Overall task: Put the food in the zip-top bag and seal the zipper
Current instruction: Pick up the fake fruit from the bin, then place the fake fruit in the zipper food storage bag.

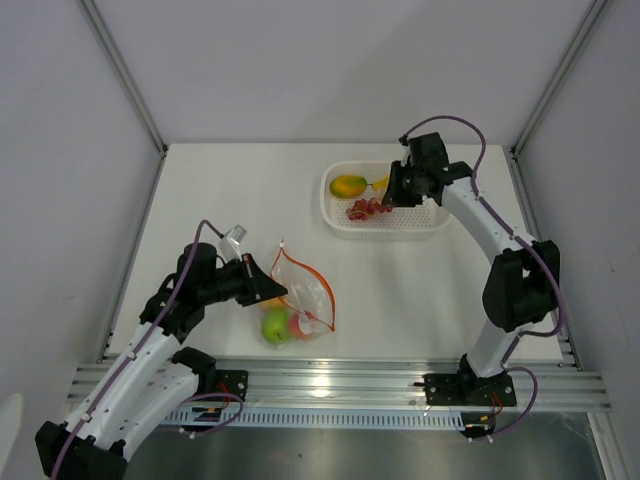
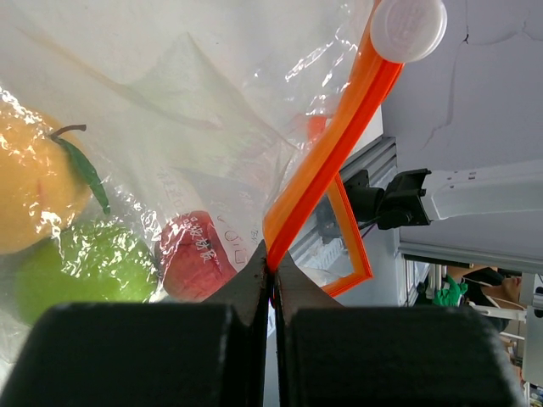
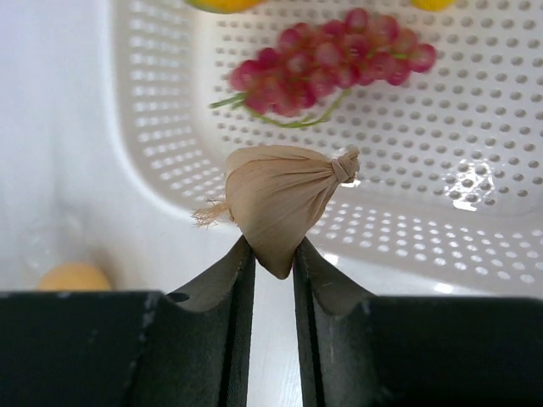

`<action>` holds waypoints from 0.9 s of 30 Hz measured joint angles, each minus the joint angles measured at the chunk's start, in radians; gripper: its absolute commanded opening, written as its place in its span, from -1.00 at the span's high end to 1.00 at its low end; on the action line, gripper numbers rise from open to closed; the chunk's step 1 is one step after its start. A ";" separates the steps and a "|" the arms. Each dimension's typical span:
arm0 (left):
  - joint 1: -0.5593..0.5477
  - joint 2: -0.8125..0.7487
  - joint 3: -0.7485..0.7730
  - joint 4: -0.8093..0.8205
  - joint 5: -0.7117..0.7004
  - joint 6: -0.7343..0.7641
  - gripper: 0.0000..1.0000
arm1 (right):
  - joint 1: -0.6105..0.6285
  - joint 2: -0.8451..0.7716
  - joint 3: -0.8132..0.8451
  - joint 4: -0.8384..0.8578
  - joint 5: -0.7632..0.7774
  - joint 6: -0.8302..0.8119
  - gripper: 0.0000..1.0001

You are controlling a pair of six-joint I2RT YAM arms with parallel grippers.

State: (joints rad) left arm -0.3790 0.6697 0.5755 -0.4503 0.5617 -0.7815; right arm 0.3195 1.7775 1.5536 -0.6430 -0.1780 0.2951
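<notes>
Left jaws clamped on orange zipper [image 2: 327, 146] of bag [image 1: 305, 290], lower centre; apple [image 1: 276, 326] seen inside. Right jaws closed on tan dumpling [image 3: 280, 199], held over basket [image 1: 390, 230], upper right.

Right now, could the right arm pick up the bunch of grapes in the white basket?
Probably not yet. The grapes lie uncovered in the basket just ahead, but its fingers are pinching a tan wrapped bundle, so they look occupied.

Basket [image 1: 327, 208] far-R on tabletop [image 1: 230, 190]; mango [image 1: 348, 185] behind grape bunch [image 1: 368, 209], both in it. Zip-top bag [image 1: 305, 290] near-L of ctr, well apart from basket; apple [image 1: 276, 326] inside, at near end.
</notes>
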 measured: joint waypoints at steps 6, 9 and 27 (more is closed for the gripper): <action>0.001 0.007 0.000 0.000 0.000 0.000 0.99 | 0.126 -0.127 0.000 -0.058 -0.063 -0.060 0.51; 0.001 0.011 0.000 0.000 0.000 0.000 0.99 | 0.231 -0.185 -0.007 -0.083 -0.116 -0.088 0.52; 0.002 0.018 0.034 -0.015 0.002 -0.004 0.99 | 0.668 -0.313 -0.214 -0.008 -0.264 -0.111 0.51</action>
State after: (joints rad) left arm -0.3775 0.6872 0.6094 -0.4656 0.5632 -0.7853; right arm 0.9871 1.4643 1.3392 -0.6510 -0.4416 0.1844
